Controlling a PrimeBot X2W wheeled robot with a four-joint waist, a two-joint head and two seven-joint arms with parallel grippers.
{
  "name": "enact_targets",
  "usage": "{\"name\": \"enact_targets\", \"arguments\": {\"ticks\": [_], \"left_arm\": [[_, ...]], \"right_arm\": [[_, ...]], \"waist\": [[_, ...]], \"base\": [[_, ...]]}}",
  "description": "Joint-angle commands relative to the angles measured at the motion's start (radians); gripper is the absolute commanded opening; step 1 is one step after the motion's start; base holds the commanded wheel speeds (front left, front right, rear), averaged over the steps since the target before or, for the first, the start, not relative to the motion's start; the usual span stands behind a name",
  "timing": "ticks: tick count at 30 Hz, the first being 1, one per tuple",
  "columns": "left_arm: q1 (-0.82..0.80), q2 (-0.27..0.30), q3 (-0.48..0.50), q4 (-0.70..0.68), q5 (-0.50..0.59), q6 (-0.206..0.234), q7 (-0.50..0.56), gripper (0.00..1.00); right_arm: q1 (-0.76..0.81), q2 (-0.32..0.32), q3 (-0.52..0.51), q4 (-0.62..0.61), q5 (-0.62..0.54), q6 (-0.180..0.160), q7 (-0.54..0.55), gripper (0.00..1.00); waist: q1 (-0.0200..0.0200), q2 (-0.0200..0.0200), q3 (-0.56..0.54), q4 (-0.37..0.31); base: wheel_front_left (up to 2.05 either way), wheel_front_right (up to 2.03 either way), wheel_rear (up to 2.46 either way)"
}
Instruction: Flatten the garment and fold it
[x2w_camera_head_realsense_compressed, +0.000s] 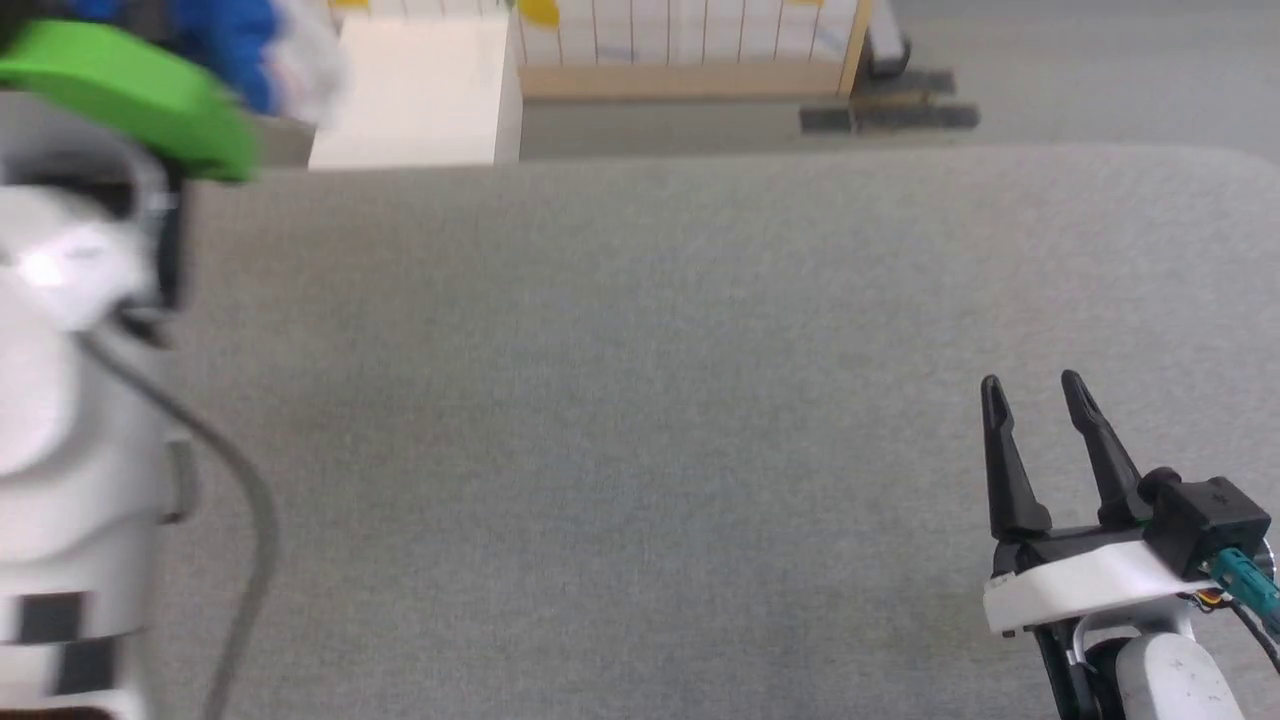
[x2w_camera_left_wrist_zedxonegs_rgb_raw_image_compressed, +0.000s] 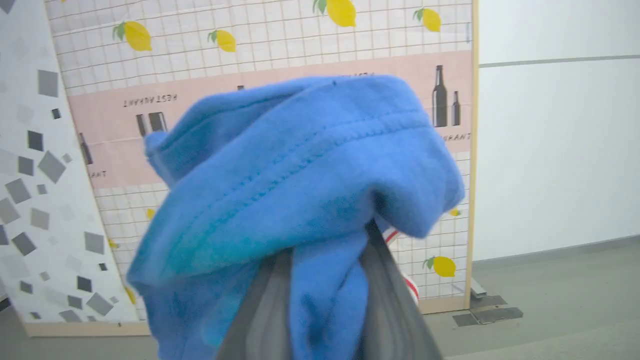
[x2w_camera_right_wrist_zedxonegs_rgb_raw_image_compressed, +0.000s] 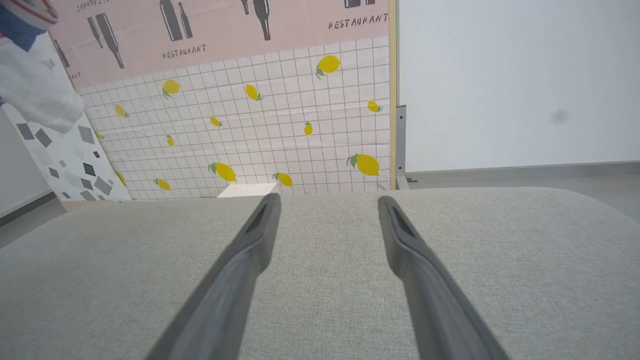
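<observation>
By my judgement the task is only just beginning. The garment (x2w_camera_left_wrist_zedxonegs_rgb_raw_image_compressed: 300, 175) is hanging bunched in the air, up by the far left corner of the desk (x2w_camera_head_realsense_compressed: 640, 400), so spreading, flattening and folding are all waiting. The left pincer (x2w_camera_left_wrist_zedxonegs_rgb_raw_image_compressed: 327, 280) is clamping it, with blue cloth wadding between and over its fingers. The right pincer (x2w_camera_head_realsense_compressed: 1031, 383) is hovering wide and holding nothing, near the desk's front right corner. The garment is showing soft blue fabric, a stitched hem, a white sleeve end and red stripes.

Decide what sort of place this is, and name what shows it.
Probably a robot test room dressed as a set: printed backdrop panels with lemons and bottles, a grey padded table, and the left gripper holding a blue shirt.
</observation>
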Motion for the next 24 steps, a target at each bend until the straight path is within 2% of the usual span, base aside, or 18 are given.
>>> {"name": "enact_targets", "arguments": {"ticks": [1,7,12,17,24], "left_arm": [[-0.015,-0.037,-0.027,-0.002,-0.003,-0.008,-0.01,0.0],[0.034,-0.196,-0.146,0.021,-0.039,-0.037,-0.014,0.0],[0.125,-0.289,-0.227,0.105,-0.086,-0.072,0.003,0.0],[0.237,-0.325,-0.327,0.238,-0.116,-0.096,0.096,0.0],[0.331,-0.331,-0.469,0.428,-0.136,-0.136,0.366,0.0]], "right_arm": [[0.015,0.0,-0.001,-0.008,0.008,-0.002,0.004,1.0],[0.032,0.0,0.003,-0.027,0.007,-0.002,0.021,1.0],[0.042,0.0,0.014,-0.036,0.011,-0.002,0.033,1.0],[0.043,0.0,0.027,-0.034,0.017,-0.002,0.036,1.0],[0.042,0.0,0.044,-0.024,0.018,-0.002,0.046,1.0]], "waist": [[0.0,0.0,-0.068,-0.043],[0.0,0.0,-0.085,-0.103],[0.0,0.0,-0.081,-0.144],[0.0,0.0,-0.074,-0.171],[0.0,0.0,-0.06,-0.167]], "base": [[0.0,0.0,0.0],[0.0,0.0,0.0],[0.0,0.0,0.0],[0.0,0.0,0.0],[0.0,0.0,0.0]]}}
